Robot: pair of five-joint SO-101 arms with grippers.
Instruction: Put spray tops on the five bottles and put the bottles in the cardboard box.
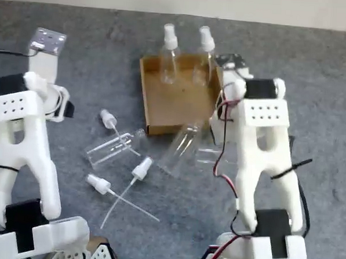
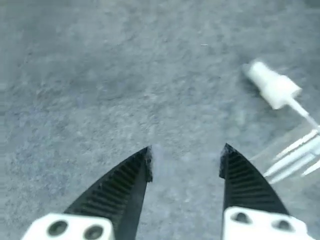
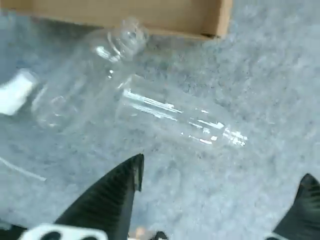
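Observation:
The cardboard box point(image 1: 177, 103) lies at the back middle, and two bottles with spray tops point(image 1: 169, 59) point(image 1: 204, 58) stand in its far end. A clear bottle point(image 1: 111, 146) lies left of the box with a loose spray top point(image 1: 108, 119) at its far side. Two more spray tops point(image 1: 142, 167) point(image 1: 99, 183) lie nearer the front. My left gripper point(image 2: 185, 155) is open over bare mat, short of that spray top point(image 2: 272, 87). My right gripper point(image 3: 222, 170) is open wide just above two topless bottles point(image 3: 90, 75) point(image 3: 180, 115) lying by the box's near corner point(image 3: 220, 20).
Grey felt covers the table point(image 1: 315, 67). The left arm point(image 1: 19, 127) stands along the left side and the right arm point(image 1: 260, 128) beside the box's right wall. Thin dip tubes point(image 1: 128, 200) trail from the front spray tops.

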